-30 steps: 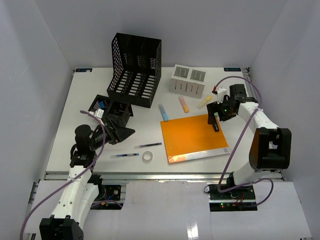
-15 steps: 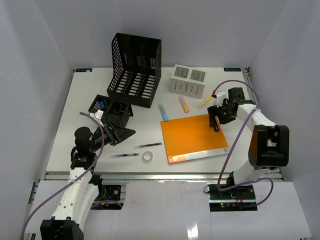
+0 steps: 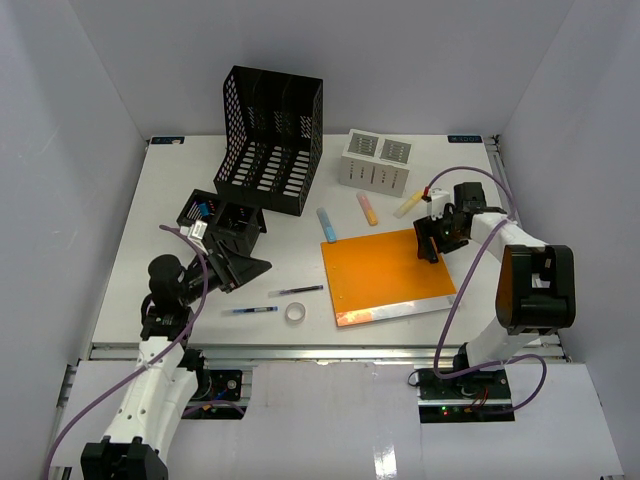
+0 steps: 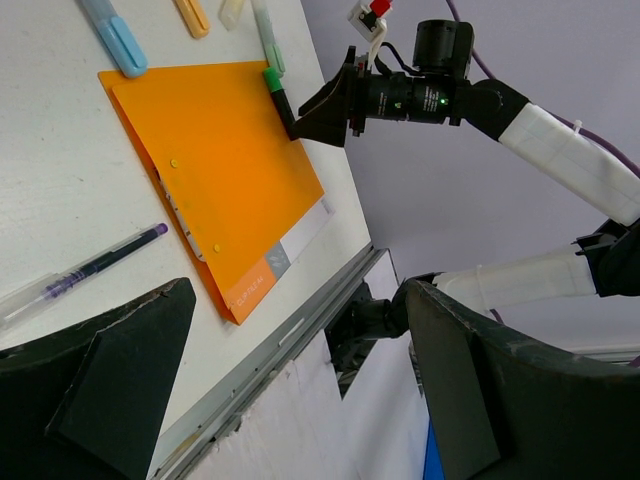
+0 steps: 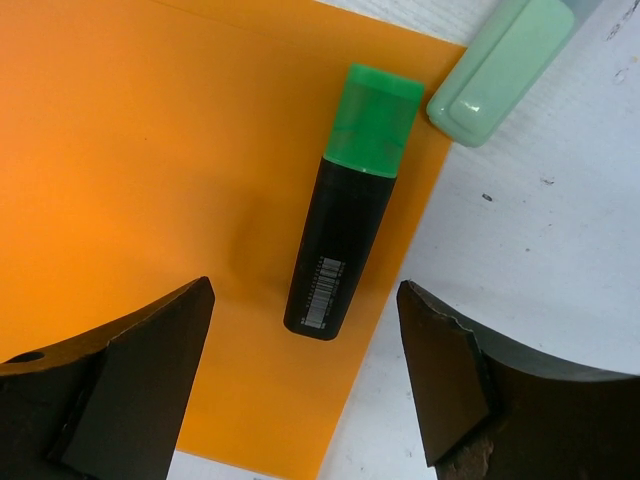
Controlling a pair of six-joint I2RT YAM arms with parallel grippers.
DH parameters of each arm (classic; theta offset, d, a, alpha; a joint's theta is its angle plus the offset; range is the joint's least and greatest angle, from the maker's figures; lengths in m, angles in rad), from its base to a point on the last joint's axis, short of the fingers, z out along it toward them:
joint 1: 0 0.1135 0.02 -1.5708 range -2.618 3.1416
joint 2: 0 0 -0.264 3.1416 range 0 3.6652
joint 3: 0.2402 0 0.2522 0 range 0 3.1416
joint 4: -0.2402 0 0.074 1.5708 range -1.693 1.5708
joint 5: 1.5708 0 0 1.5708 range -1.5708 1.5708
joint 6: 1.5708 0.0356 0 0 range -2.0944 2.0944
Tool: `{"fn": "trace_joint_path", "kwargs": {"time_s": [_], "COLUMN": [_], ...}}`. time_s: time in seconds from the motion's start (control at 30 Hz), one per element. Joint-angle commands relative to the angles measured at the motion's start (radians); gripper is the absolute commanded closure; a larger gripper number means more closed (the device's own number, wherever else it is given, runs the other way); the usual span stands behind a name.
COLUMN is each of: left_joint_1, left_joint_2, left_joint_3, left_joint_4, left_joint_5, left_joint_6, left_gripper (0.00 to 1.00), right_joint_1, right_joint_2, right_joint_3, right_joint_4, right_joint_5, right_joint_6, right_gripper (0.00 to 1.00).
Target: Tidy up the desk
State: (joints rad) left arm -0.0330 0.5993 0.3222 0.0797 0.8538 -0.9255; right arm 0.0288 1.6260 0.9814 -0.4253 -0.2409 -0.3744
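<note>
Overhead, left-wrist and right-wrist views of the desk [image 3: 140, 240], the broad white tabletop that fills the floor of the enclosure, with its metal rail running along the near edge just ahead of the two arm bases. We see the right gripper [image 3: 430, 240] low over the far right corner of an orange folder [image 3: 385, 275]. Its jaws stand apart on either side of a black highlighter with a green cap [image 5: 345, 230], and a gap shows on both sides, so nothing is gripped. The highlighter lies flat on the folder at its edge, and its cap points toward a pale green highlighter [image 5: 505, 65] just beside it on the bare desk. The left gripper [image 3: 240, 265] hangs over the left half of the desk with its jaws spread wide and nothing between them. We also mark a black mesh file rack [image 3: 270, 140] upright at the back, a white perforated box [image 3: 375, 162] to its right, a blue highlighter [image 3: 327, 225] and an orange highlighter [image 3: 368, 208] beyond the folder, and two pens [image 3: 296, 290] and a tape roll [image 3: 295, 313] to the folder's left.
</note>
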Motion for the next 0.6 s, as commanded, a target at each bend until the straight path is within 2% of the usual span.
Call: {"fn": "trace_joint_path", "kwargs": {"time_s": [0.0,0.3,0.57], "left_joint_1": [-0.002,-0.002,-0.002], "left_joint_2": [-0.008,0.036,0.022], "left_joint_3": [0.027,0.067,0.017], "left_joint_4": [-0.017,-0.034,-0.029], "left_joint_5": [0.020,0.028,0.019], "left_joint_6": [0.020,0.039,0.028], "left_gripper": [0.02,0.02,0.02], "right_joint_1": [0.002,0.023,0.064], "right_joint_2": [0.003,0.014,0.027], "right_joint_3": [-0.038,-0.082,-0.073], "right_joint_4": [0.066,0.132,0.142], "right_joint_5": [0.022,0.077,0.099], "right_joint_6": [-0.009,-0.009,0.000], "right_gripper": [0.20,0.24,0.27]}}
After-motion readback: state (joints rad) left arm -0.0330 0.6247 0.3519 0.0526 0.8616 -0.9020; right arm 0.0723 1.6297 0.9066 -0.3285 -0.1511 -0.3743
